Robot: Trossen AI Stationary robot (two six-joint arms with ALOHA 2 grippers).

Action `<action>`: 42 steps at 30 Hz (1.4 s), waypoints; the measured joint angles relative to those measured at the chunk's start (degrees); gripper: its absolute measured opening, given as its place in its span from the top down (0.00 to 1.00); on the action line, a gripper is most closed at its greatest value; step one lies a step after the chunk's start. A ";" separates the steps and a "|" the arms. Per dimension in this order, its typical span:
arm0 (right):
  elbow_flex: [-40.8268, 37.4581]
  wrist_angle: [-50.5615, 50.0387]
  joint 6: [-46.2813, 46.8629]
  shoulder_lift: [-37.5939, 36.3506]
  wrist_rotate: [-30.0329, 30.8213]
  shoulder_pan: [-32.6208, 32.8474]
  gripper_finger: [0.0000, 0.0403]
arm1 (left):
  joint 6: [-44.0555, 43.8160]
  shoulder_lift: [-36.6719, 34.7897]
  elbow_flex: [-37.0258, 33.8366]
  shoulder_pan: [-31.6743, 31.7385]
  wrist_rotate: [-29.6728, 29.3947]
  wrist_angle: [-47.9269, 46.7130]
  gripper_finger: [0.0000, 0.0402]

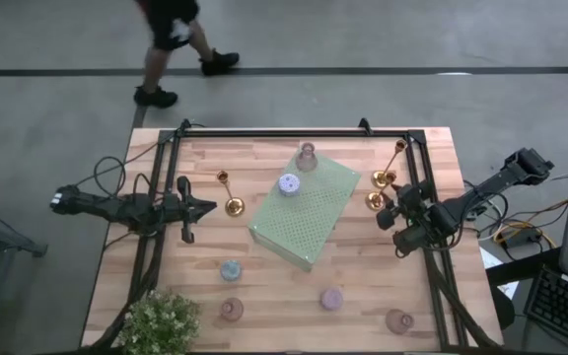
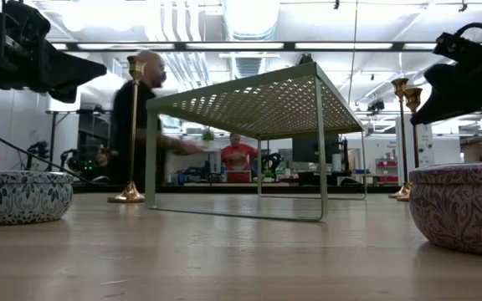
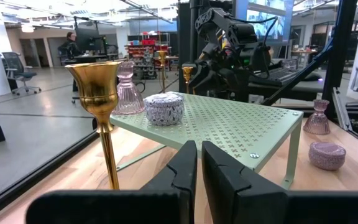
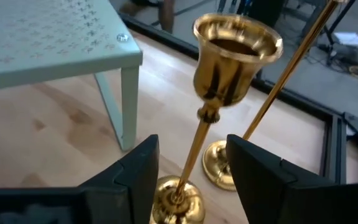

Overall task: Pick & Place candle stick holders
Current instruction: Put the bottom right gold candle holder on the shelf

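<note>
Right gripper: the right gripper (image 4: 188, 171) has its fingers about half open, one on each side of the thin stem of a gold candlestick (image 4: 219, 102), not touching it; it is at the right side of the tabletop.
Left gripper: the left gripper (image 3: 199, 165) has its fingers nearly closed with only a thin gap, holding nothing; it hovers at the left side, pointing at the green shelf.
Surface: a light wooden tabletop (image 1: 363, 276) inside a black frame.
Room: a grey floor with a dark line; a person (image 1: 171, 39) walks past the far edge of the tabletop; more people and desks are seen far behind in the low view.
Gold candlesticks: all stand upright, long axis vertical, cup up. One (image 1: 229, 193) stands just left of the shelf; two (image 1: 383, 182) stand close together near the right gripper.
Shelf: a pale green perforated shelf (image 1: 309, 222) on legs stands in the middle, carrying a pink glass holder (image 1: 307, 156) and a lilac round holder (image 1: 288, 183).
Other holders: a pale blue one (image 1: 231, 269), and three pinkish ones (image 1: 331, 298) stand on the near part of the tabletop.
Plant: a leafy plant (image 1: 159, 321) is at the near left corner.
</note>
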 joint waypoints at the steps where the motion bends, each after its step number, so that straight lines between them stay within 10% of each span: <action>1: 0.00 0.00 -0.23 0.00 0.30 0.00 0.57 | 0.00 0.00 0.00 0.00 0.00 0.00 0.93; 23: 0.00 0.35 -5.41 0.07 3.39 0.01 0.96 | 0.00 0.01 0.02 -0.02 0.00 0.00 0.93; 42: 6.28 0.52 -14.27 0.00 4.07 0.06 0.98 | 0.00 0.01 0.02 -0.02 0.00 0.00 0.93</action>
